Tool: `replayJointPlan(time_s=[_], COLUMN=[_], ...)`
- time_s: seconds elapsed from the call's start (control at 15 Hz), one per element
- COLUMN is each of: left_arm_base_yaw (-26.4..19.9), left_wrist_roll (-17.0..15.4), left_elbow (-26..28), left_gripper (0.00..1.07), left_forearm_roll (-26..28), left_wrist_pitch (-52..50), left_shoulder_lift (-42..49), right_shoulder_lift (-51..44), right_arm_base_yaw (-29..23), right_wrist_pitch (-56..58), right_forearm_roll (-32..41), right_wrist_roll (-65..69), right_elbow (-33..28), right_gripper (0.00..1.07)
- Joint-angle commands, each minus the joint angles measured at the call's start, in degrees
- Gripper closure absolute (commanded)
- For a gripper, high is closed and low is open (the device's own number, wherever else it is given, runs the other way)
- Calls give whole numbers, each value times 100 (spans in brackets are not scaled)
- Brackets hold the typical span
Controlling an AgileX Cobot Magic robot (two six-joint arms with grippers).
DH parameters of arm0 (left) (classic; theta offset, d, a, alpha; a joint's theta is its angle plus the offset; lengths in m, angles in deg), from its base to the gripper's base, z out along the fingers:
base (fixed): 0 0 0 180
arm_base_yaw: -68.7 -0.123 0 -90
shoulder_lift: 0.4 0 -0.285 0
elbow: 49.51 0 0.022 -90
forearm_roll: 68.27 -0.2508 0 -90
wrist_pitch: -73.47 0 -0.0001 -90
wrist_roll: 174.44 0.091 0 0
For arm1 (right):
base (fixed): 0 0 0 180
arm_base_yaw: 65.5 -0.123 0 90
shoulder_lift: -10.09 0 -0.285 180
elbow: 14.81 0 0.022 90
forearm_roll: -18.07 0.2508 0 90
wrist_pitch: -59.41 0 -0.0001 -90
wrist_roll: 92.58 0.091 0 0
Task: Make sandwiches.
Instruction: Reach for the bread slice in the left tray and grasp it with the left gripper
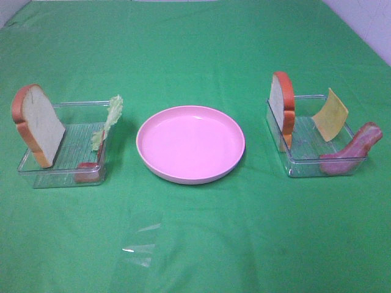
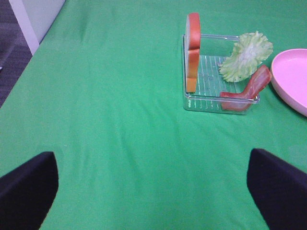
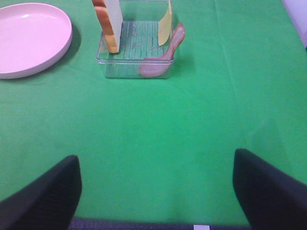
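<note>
On the left, a clear tray (image 1: 36, 174) holds an upright bread slice (image 1: 40, 125), a lettuce leaf (image 1: 109, 122) and a bacon strip (image 1: 88, 171). The right tray (image 1: 305, 171) holds another upright bread slice (image 1: 283, 107), a yellow cheese square (image 1: 330, 114) and a bacon strip (image 1: 354, 149) leaning over its rim. Neither gripper shows in the high view. In the wrist views, the left gripper (image 2: 153, 191) and right gripper (image 3: 156, 191) are open and empty over bare cloth, each well short of its tray (image 2: 211, 103) (image 3: 124, 67).
A round pink plate (image 1: 190, 143) sits between the two trays on the green cloth. A small clear plastic scrap (image 1: 140, 247) lies on the cloth in front of the plate. A white wall edge (image 2: 33, 19) borders the table's left side.
</note>
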State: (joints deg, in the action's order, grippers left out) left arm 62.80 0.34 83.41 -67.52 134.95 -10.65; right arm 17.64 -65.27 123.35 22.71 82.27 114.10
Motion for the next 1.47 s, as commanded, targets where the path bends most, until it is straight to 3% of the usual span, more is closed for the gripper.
replayJointPlan(time_s=[0.07,0.47,0.53,0.93,1.07,1.2,1.27,1.33,1.47], left_arm_base_yaw=[11,80,80,80,80,80,80,80,80], left_wrist_roll=[-441,-539,-521,-97,69,625,722,871,882], left_elbow=[132,218,487,1851,2452,3254,3380,3839,4257], left_gripper=[6,7,7,7,7,7,7,7,7], left_forearm_roll=[-252,-155,-143,-34,235,768,882,1020,1123], left_wrist_pitch=[-699,-2326,-2550,-2469,-2240,-1845,-1765,-1587,-1438], left_shoulder_lift=[-401,-2028,-3037,-5770,-6749,-7890,-8062,-8652,-9144], right_shoulder_lift=[-149,-149,-149,-149,-149,-149,-149,-149,-149], right_arm_base_yaw=[34,34,34,34,34,34,34,34,34], right_wrist_pitch=[-69,-69,-69,-69,-69,-69,-69,-69,-69], right_forearm_roll=[-11,0,0,0,0,6,6,6,6], right_wrist_roll=[23,23,23,23,23,23,23,23,23], right_elbow=[-11,-11,-11,-11,-11,-11,-11,-11,-11], right_gripper=[23,23,23,23,23,23,23,23,23])
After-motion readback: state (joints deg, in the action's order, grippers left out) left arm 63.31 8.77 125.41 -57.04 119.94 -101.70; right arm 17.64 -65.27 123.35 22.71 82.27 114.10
